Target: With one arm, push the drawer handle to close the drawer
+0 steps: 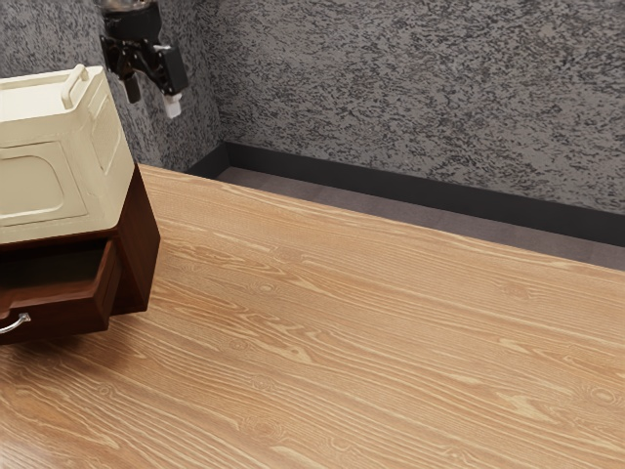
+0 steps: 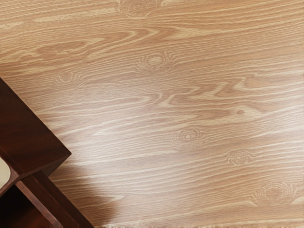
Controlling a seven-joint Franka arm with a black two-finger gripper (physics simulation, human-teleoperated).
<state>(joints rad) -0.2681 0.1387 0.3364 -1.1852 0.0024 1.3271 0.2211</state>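
Observation:
My gripper [image 1: 153, 98] hangs at the upper left of the exterior view, higher than the cabinet, its two fingertips apart with nothing between them. The dark brown drawer [image 1: 59, 318] stands pulled out of its cabinet [image 1: 142, 244], with a curved silver handle [image 1: 16, 322] on its front, cut off by the exterior view's left edge. In the wrist view the cabinet [image 2: 31, 128] shows at the left, and part of the open drawer [image 2: 64, 202] is at the lower left. The gripper touches neither.
A cream box [image 1: 59, 176] with a raised handle on its lid rests on top of the cabinet. The wooden table [image 1: 371, 342] stretches toward the exterior view's right, its far edge facing a grey textured wall [image 1: 420, 98].

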